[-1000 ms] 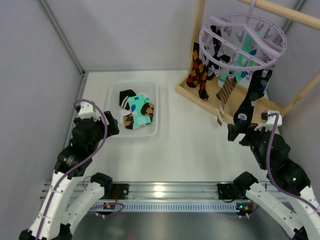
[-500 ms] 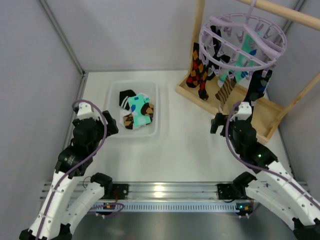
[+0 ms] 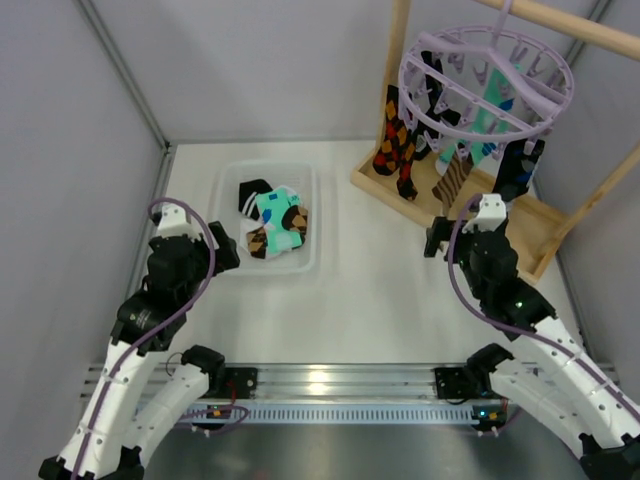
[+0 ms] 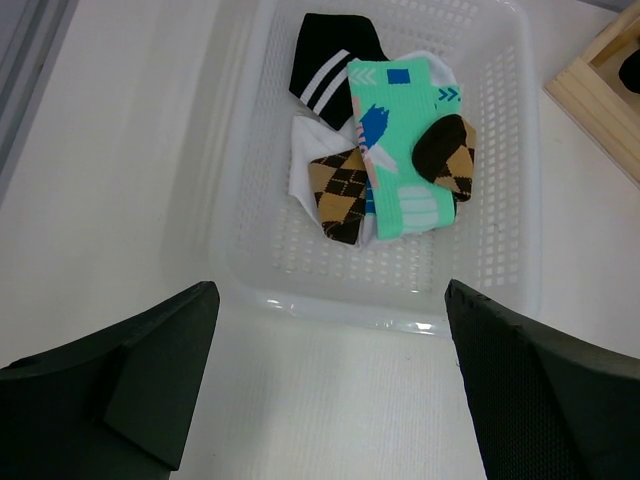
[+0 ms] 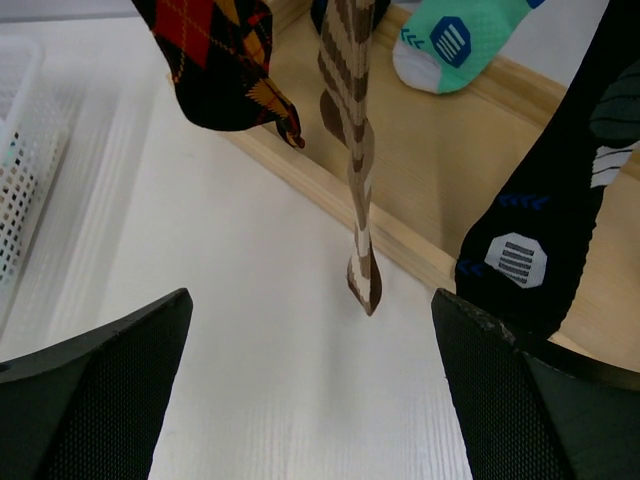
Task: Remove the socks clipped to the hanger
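The right arm bends up from its base at the table's near edge, its wrist lifted toward the front of the wooden frame (image 3: 401,60). The right gripper (image 5: 310,312) is aimed at the hanging socks with its jaws spread wide and nothing between them. In its wrist view, a brown-and-white striped sock (image 5: 355,150) dangles straight ahead, its tip hanging just past the front lip of the frame's tray (image 5: 440,170) and above the white table (image 5: 250,340). A black sock with red and yellow diamonds (image 5: 215,60) hangs to the left, a dark sock with a white patch (image 5: 545,230) to the right, and a teal sock (image 5: 455,40) behind. All remain clipped to the round lavender hanger (image 3: 486,80), which hangs from the frame's top bar at the far right of the table.

On the other side, the left arm leans forward from its base — forearm angled toward the clear plastic basket (image 4: 500,150). The left gripper (image 4: 327,300) is poised just short of the basket's near rim, jaws likewise wide apart and empty. A small heap of loose socks (image 4: 385,150) — teal, argyle and black with white stripes — lies inside the basket.
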### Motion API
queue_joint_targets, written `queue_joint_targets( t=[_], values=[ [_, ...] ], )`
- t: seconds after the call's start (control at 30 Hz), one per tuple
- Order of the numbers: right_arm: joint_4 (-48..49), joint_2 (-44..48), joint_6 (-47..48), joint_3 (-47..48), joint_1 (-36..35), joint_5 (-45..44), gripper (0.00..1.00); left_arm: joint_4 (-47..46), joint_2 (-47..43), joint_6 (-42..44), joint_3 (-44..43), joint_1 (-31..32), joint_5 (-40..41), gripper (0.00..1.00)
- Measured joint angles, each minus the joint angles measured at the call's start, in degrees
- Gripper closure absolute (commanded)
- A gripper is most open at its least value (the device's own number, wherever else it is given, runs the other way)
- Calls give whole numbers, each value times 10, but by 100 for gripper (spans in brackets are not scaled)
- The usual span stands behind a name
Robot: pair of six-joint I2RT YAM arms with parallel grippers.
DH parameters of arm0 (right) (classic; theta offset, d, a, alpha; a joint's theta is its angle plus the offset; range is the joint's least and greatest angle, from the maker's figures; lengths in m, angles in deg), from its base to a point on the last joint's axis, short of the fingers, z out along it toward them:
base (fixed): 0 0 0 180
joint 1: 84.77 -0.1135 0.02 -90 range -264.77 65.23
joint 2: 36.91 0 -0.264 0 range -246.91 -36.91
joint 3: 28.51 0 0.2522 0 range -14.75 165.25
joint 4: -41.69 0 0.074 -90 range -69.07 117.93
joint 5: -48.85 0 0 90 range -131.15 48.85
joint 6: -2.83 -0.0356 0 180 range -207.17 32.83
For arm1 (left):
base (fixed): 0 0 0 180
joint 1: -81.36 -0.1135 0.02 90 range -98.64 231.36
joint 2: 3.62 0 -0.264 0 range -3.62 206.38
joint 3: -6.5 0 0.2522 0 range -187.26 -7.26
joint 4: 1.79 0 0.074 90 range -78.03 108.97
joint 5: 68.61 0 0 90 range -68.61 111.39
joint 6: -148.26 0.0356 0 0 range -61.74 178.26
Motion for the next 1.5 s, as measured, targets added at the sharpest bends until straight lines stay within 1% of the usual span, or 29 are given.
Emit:
queue_joint_targets(
  t=[0.1,0.2,0.27,0.3,0.33,0.4,0.5,0.6,0.7,0.83,0.93,1.0,1.13,1.2,1.23,1.3,1.5],
  values=[
    [3,-19,12,8,33,26,1,0,3,0,0,0,-4,1],
    [24,-52,31,7,90,89,5,-1,5,1,0,0,-12,1],
    [55,-83,37,6,130,121,8,-1,8,2,0,0,-17,1],
    [78,-101,39,5,150,136,11,-2,9,2,0,0,-20,2],
    [104,-119,42,1,167,154,17,-2,12,2,0,0,-23,1],
    [157,-152,51,-10,186,188,25,-2,16,4,0,0,-30,2],
    [235,-201,58,-33,191,232,31,-2,21,9,0,0,-42,1],
    [319,-239,60,-70,191,256,54,-2,25,10,0,0,-52,1],
    [387,-248,57,-111,191,271,99,-1,38,-1,-10,0,-80,1],
    [448,-242,52,-144,177,252,100,-2,94,-21,-74,4,-123,1],
    [477,-223,53,-159,143,219,100,-9,155,-31,-152,43,-111,1],
    [489,-204,54,-167,108,187,100,-10,199,-36,-208,111,-68,1],
    [497,-169,53,-176,16,116,100,-18,331,-21,-362,334,74,1],
    [502,-150,50,-185,-28,82,100,-28,391,-7,-429,408,104,1],
    [503,-142,48,-190,-45,66,100,-25,426,2,-469,432,114,1],
    [502,-135,47,-196,-81,34,100,-26,494,25,-555,461,131,1],
    [502,-158,54,-194,-171,-46,100,-33,640,86,-760,478,138,1]
  ],
)
